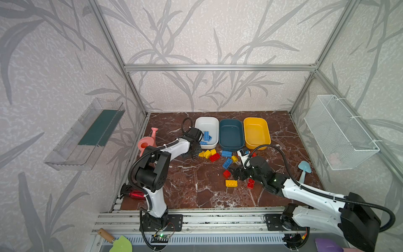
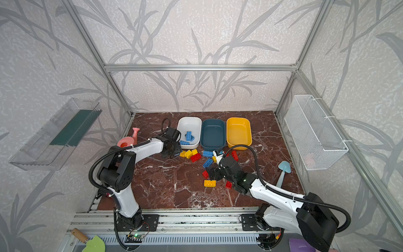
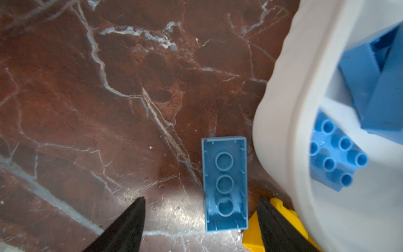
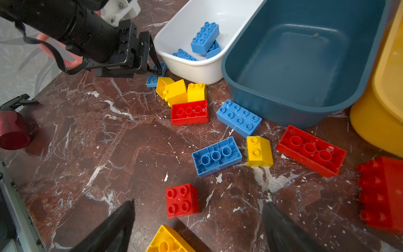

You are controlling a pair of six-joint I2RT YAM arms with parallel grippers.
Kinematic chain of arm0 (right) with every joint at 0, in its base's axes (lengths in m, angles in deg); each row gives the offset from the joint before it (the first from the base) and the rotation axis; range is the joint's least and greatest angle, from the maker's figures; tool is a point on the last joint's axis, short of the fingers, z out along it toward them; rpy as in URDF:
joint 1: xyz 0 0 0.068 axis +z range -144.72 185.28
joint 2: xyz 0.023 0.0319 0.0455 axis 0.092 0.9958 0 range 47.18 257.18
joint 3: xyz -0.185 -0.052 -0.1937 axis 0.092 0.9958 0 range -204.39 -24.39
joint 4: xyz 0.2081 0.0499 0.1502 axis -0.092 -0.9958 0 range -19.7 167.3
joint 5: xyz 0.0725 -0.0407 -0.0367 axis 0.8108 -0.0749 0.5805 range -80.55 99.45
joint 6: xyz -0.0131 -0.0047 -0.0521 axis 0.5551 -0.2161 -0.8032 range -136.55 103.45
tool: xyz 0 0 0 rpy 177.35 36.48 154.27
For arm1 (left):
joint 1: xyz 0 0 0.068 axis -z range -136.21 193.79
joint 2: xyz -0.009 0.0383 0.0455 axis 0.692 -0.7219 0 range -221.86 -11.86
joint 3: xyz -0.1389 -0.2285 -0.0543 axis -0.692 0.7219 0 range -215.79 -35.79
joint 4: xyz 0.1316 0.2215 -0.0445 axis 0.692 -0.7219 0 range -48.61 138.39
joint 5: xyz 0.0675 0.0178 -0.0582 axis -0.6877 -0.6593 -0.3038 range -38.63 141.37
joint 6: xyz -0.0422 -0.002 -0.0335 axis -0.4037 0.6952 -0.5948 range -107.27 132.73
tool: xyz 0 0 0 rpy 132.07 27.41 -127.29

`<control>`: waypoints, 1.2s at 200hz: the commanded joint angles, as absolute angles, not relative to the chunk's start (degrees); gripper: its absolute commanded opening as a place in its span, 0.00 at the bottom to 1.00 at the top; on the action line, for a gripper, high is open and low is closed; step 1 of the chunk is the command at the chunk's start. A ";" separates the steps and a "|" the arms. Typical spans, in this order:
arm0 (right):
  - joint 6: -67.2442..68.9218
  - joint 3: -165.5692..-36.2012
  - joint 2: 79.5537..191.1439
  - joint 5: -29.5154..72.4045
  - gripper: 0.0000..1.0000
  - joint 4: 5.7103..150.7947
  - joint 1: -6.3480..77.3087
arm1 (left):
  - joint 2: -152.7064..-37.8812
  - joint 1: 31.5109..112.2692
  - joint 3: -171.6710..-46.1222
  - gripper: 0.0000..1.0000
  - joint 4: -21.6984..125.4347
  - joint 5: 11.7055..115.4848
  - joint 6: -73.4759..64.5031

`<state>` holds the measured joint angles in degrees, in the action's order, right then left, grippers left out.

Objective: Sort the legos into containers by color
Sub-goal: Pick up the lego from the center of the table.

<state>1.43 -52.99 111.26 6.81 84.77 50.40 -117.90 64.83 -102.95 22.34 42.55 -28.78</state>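
beside the white tub (image 3: 281,135), a blue brick (image 3: 225,185) lies alongside, underside up.

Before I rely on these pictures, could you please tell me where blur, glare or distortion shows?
Left wrist view: the white tub and its blue legos are soft, the upturned blue lego is sharp, and glare whitens the table beside it. Right wrist view: the right gripper is blurred, the legos ahead crisp. In both top views the wide lens splays the frame posts outward.
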 commanded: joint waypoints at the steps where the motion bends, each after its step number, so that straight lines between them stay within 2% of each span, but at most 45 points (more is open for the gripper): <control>1: 1.21 -52.53 111.26 5.84 0.92 88.02 50.67 | -119.55 64.01 -104.45 0.79 22.85 43.43 -28.66; 30: 1.03 -52.17 111.19 5.50 0.92 88.46 50.63 | -120.54 63.83 -104.76 0.74 22.89 43.59 -28.63; 80: 0.95 -52.17 111.67 5.67 0.92 88.95 50.63 | -120.00 63.76 -103.65 0.48 22.53 42.58 -29.19; 135: 0.86 -51.81 111.17 5.84 0.91 88.95 50.63 | -118.31 63.83 -102.90 0.34 21.17 40.82 -29.19; 200: 0.87 -51.46 110.28 5.93 0.91 88.83 50.64 | -110.90 63.87 -102.14 0.30 17.30 39.54 -28.45; 240: 1.47 -51.10 109.66 6.71 0.91 89.20 50.63 | -109.31 63.87 -108.15 0.30 12.10 41.82 -24.85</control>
<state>1.23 -52.08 110.91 6.48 87.78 50.40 -110.17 63.93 -103.71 16.94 41.61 -27.38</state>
